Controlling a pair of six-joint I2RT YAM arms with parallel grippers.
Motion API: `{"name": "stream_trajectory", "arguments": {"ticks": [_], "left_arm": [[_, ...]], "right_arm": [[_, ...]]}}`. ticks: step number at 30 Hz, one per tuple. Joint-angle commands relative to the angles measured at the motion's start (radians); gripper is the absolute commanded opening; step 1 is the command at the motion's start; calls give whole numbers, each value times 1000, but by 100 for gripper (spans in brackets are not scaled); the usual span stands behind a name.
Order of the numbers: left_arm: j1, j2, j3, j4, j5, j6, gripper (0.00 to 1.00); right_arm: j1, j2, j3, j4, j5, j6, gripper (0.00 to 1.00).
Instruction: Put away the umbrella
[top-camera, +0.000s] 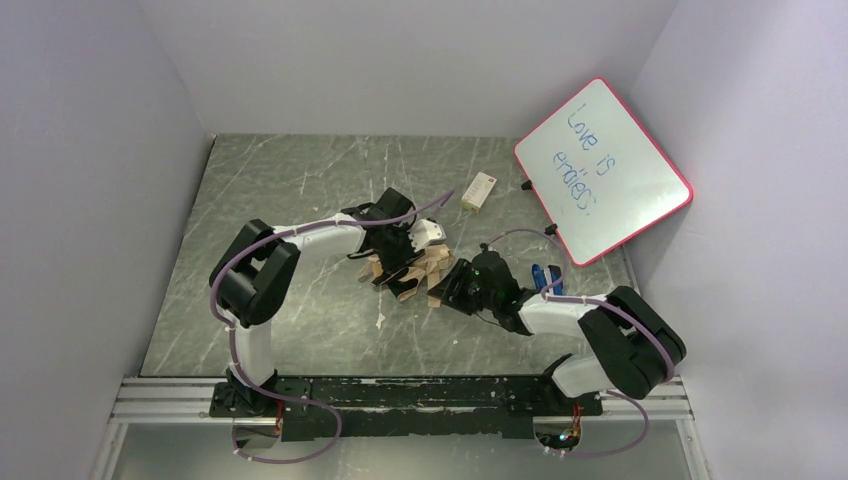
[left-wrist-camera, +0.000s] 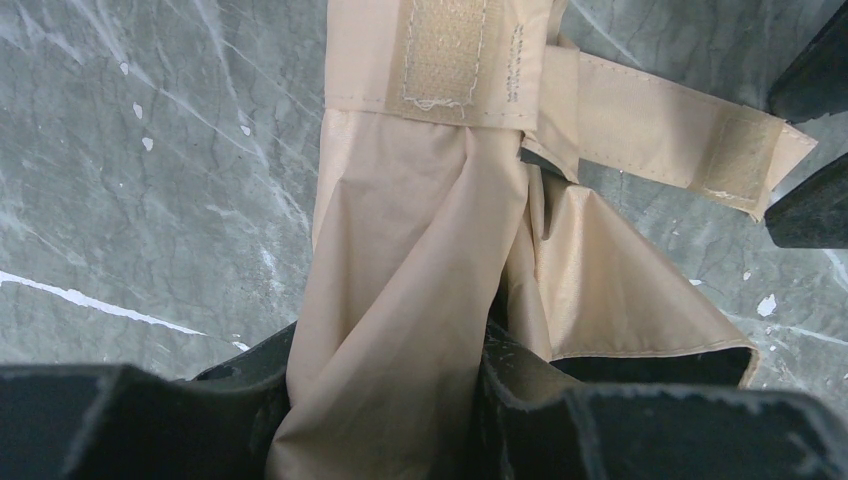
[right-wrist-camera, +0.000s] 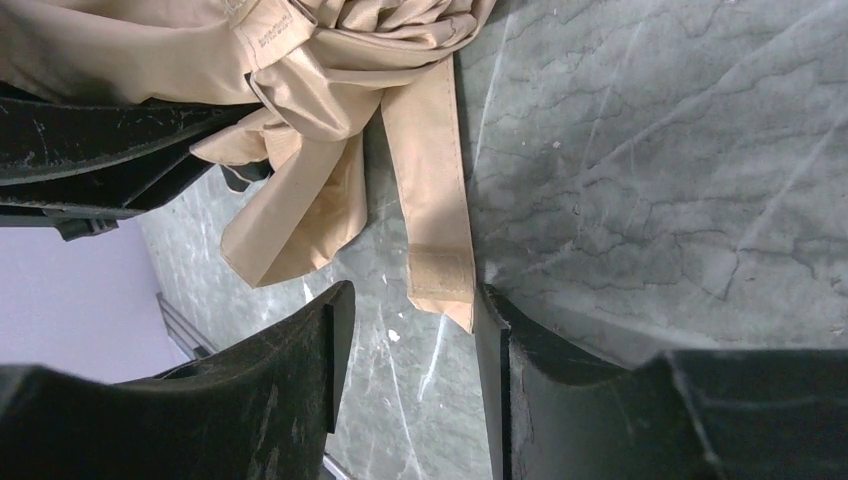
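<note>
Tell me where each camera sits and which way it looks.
Top external: high behind, looking down on the grey marbled table; left arm and right arm meet at the tan folding umbrella.
Left wrist: on the left arm, looking along its left gripper, clamped on tan fabric.
Right wrist: on the right arm, looking past the open right gripper at the table.
Both wrist views share the umbrella's tan strap.

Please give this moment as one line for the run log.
left gripper: shut on umbrella fabric | right gripper: open, strap end between fingers | strap: loose, unfastened
</note>
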Motion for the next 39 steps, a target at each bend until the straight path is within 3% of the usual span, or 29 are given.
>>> {"name": "stream_trajectory", "arguments": {"ticks": [1,14,21,30,39], "left_arm": [[13,89,-45,-40,-180,47,5],[12,91,-46,-39,-180,45,5],[12,95,-44,-40,-183,44,5],[12,95,-44,-41,-182,44,5],[9,84,-55,-23,-207,39,5]], "right_arm": [[-4,30,-56,51,-15,39,51],[-7,140,-76,366,-127,45,52],[-12,123,-38,270,-66,19,52],[-17,60,15,65,163,-71,53],[-44,84,110,-1,149,-280,53]]}}
